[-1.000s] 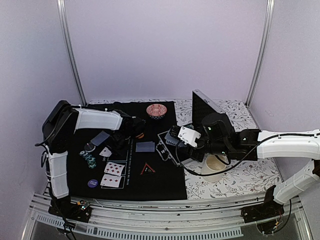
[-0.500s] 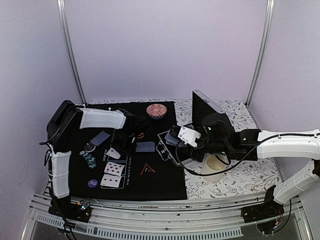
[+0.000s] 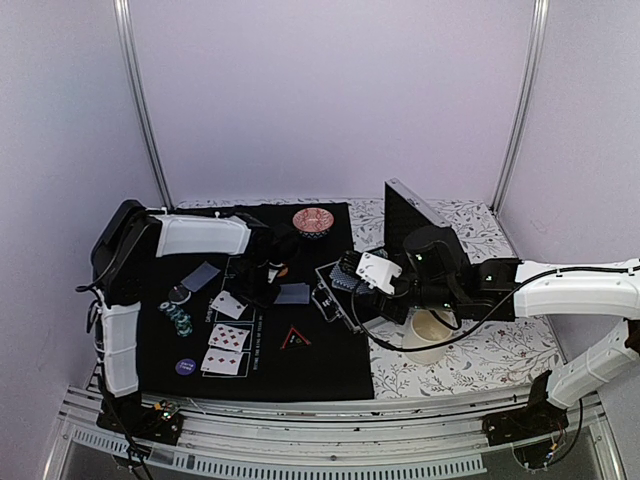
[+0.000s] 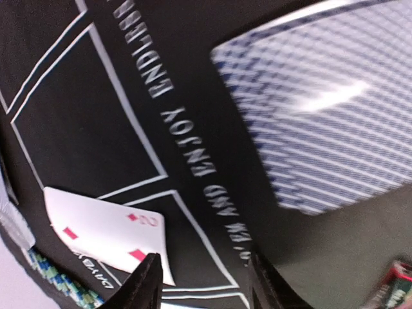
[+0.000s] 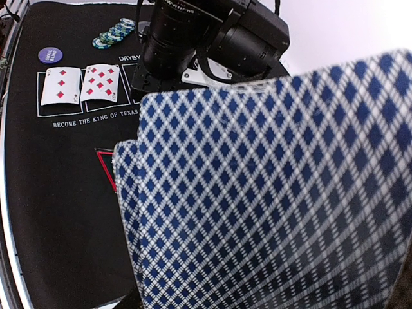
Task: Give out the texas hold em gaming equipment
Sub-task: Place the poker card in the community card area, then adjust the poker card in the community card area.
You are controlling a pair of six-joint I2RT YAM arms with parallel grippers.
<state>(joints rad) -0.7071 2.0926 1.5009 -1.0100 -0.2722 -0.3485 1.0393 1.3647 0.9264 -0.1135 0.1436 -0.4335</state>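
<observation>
Black felt mat [image 3: 320, 375] covers the left part of a floral-cloth worktop [image 3: 490, 365]; pale booth walls behind.

Layout on the mat:
- two of diamonds [image 4: 106, 235], face up, left of centre, lying across a printed box line
- two more face-up red cards [image 3: 228, 337] toward the near-left
- chip stack [image 3: 180, 318] by the left edge; purple disc [image 3: 185, 367] at the near-left corner
- red triangle marker [image 3: 295, 338] just near of centre
- one face-down card [image 3: 202, 275] on the far-left part; a second, the centre card [image 3: 293, 293], about mid-mat
- red bowl [image 3: 313, 221] at the far edge; white cup [image 3: 430, 330] off the right edge

Left arm [image 3: 200, 237] reaches over the far-left part. Left jaws hang low over mid-mat, parted about halfway, holding nothing: only felt and white lettering show in the gap.

Right arm [image 3: 570, 290] comes in from past the right edge. Right jaws sit at that edge, closed partway on the deck [image 5: 277, 193], backs filling the wrist view; the fingers themselves are hidden.

Relation that matters: the centre card lies flat just right of the left jaws, toward the right edge, clear of both fingertips. Its long axis runs roughly across the mat, left to right. It sits between the two arms, left jaws nearer.

Judgement: that card reads as placed. Any further card must come from the deck, farther toward the right edge.
</observation>
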